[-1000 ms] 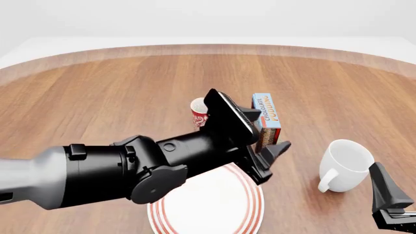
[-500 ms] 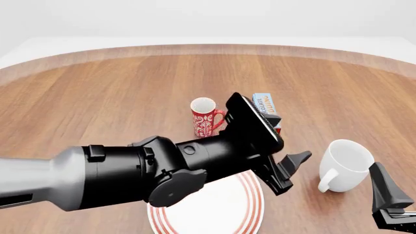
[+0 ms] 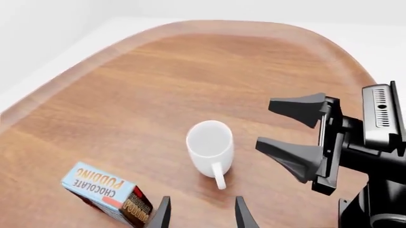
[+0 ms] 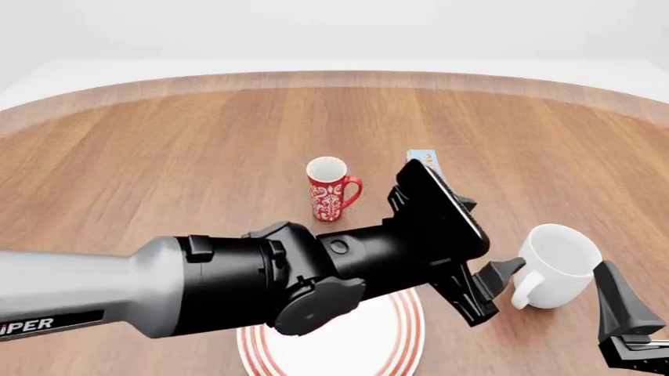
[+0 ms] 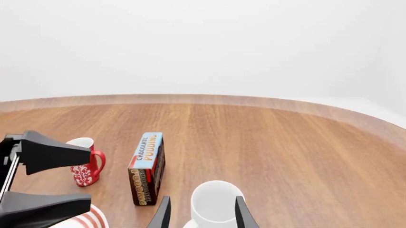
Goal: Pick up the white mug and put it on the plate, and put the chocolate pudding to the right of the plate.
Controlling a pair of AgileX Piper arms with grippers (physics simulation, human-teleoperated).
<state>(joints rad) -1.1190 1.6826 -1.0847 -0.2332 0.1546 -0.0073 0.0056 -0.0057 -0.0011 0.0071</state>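
Observation:
The white mug (image 4: 559, 262) stands upright on the table at the right, handle toward the front-left; it also shows in the left wrist view (image 3: 209, 147) and the right wrist view (image 5: 216, 204). My left gripper (image 4: 491, 290) is open and empty just left of the mug, above the bare table right of the plate. The plate (image 4: 403, 341) lies at the front centre, mostly hidden under the left arm. The chocolate pudding (image 4: 424, 160) stands behind the left arm, only its top showing; it shows whole in the right wrist view (image 5: 147, 168). My right gripper (image 4: 627, 329) is open and empty, in front of the mug.
A slim red-and-white patterned mug (image 4: 329, 188) stands left of the pudding, behind the plate. The left arm (image 4: 262, 282) stretches across the front of the table from the left. The wooden table's curved far edge (image 4: 334, 78) runs along the back.
My left arm has swung to the right, bringing its open gripper close to the white mug. It has uncovered the red mug and now hides most of the pudding. The right gripper is still.

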